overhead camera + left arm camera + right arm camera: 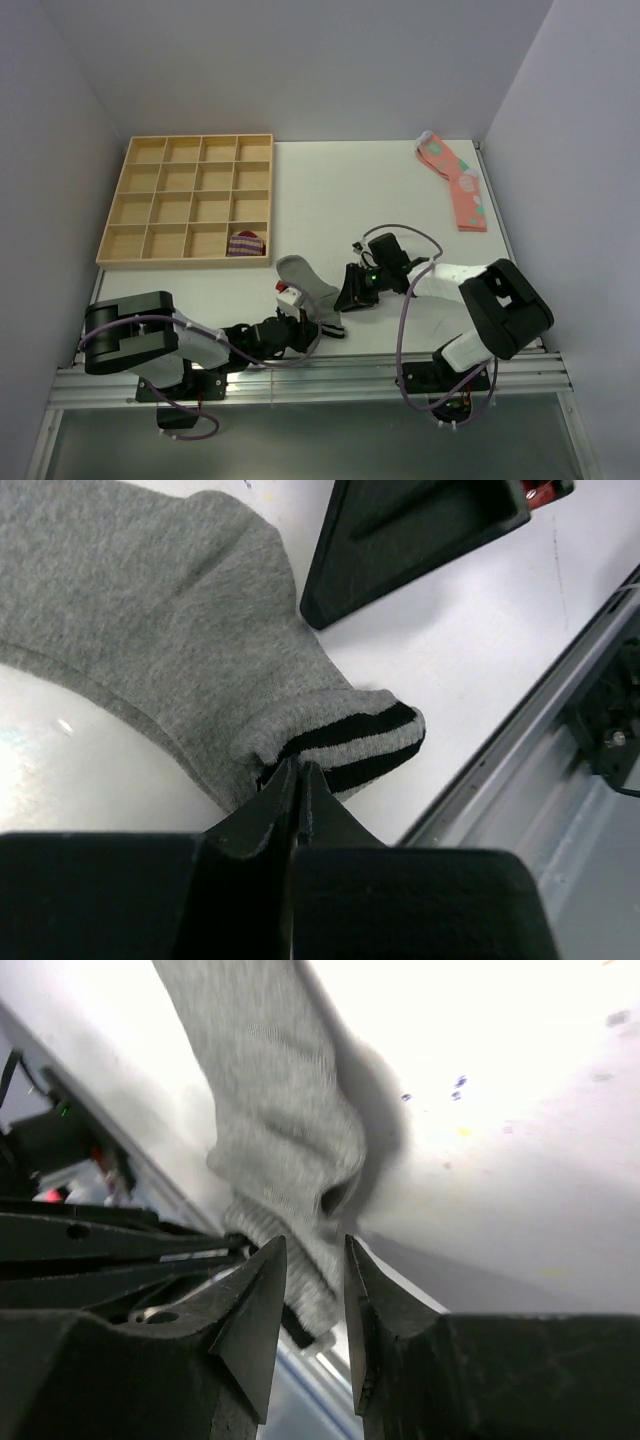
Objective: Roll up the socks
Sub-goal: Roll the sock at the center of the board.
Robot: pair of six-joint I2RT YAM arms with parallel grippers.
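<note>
Here, a white tabletop (340,190) between pale grey walls (300,60). Near its front edge, a grey sock (300,275) lying flat. Pinched at the striped cuff by the clenched left fingers (297,780); flanked at mid-length by the right fingers (352,290), parted, contact unclear.

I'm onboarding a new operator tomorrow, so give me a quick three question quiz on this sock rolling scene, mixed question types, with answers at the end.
1. True or false: the left end effector is shut on the grey sock at its striped cuff.
2. Where does the purple-striped bundle sit? A: in a compartment of the wooden tray; B: on the grey sock; C: in the left end effector.
3. Fill in: the right end effector has its jaws ____.
Key: 1 true; 2 A; 3 open.
</note>
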